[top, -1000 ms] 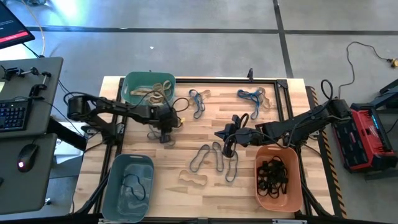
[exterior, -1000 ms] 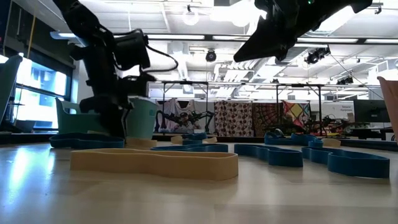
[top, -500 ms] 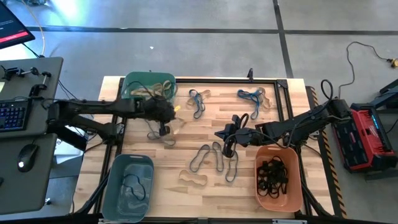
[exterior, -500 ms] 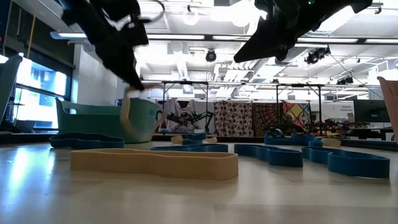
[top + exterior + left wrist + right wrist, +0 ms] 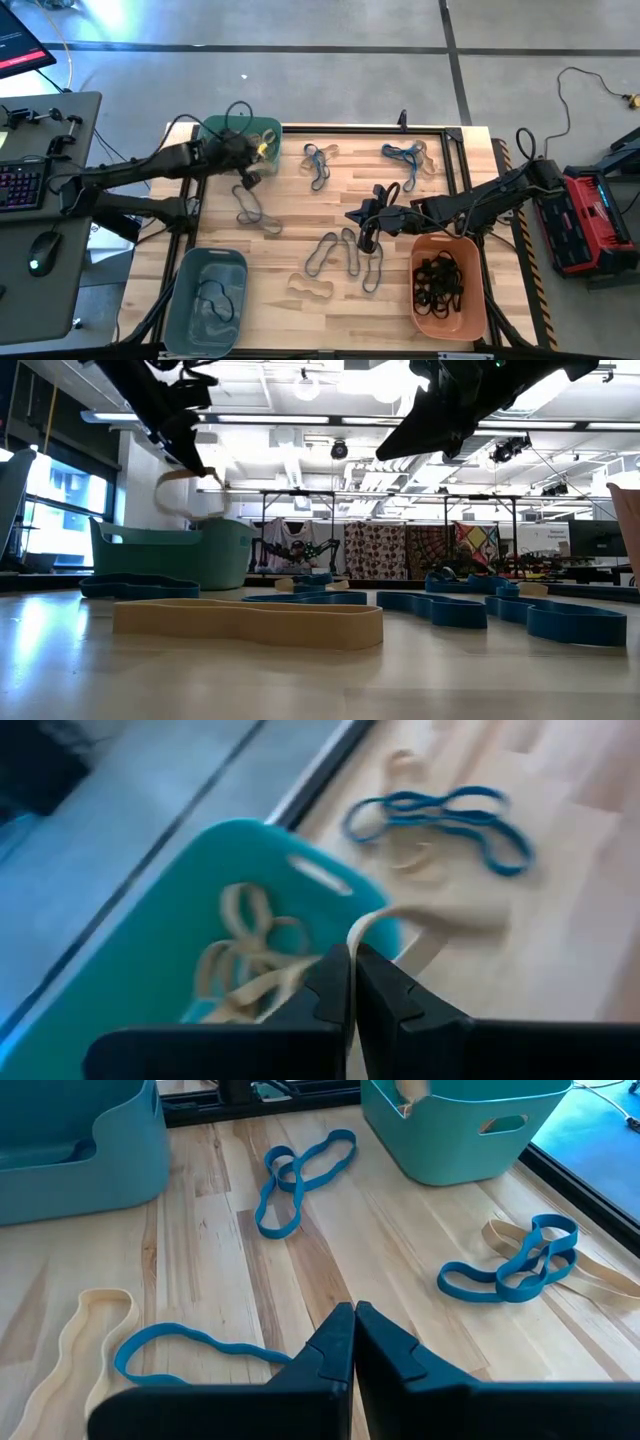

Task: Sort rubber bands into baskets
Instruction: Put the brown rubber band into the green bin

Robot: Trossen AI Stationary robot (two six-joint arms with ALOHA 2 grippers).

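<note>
Left gripper: the left gripper (image 5: 250,157) is held over the near rim of the teal-green basket (image 5: 215,135) at the far left; its jaws are pinched shut on a tan rubber band (image 5: 395,920), which hangs from the tips above the basket edge in the low view.
Right gripper: the right gripper (image 5: 365,217) is parked mid-table, just beside the orange basket (image 5: 478,300); its jaws are closed on nothing.
Already sorted: several tan bands (image 5: 245,148) are seen in the teal-green basket, a heap of black bands (image 5: 437,285) in the orange basket, and one dark band (image 5: 212,300) in the grey-blue basket (image 5: 185,268) at the near left.
Left on the table: a blue band (image 5: 255,212) below the left gripper, blue loops (image 5: 318,165) and (image 5: 403,155) at the far side, blue bands (image 5: 345,255) in the middle, and a tan band (image 5: 310,288) near the front.
Progress: judged roughly half done; the held tan band is not yet released, and the loose bands remain to be collected.
</note>
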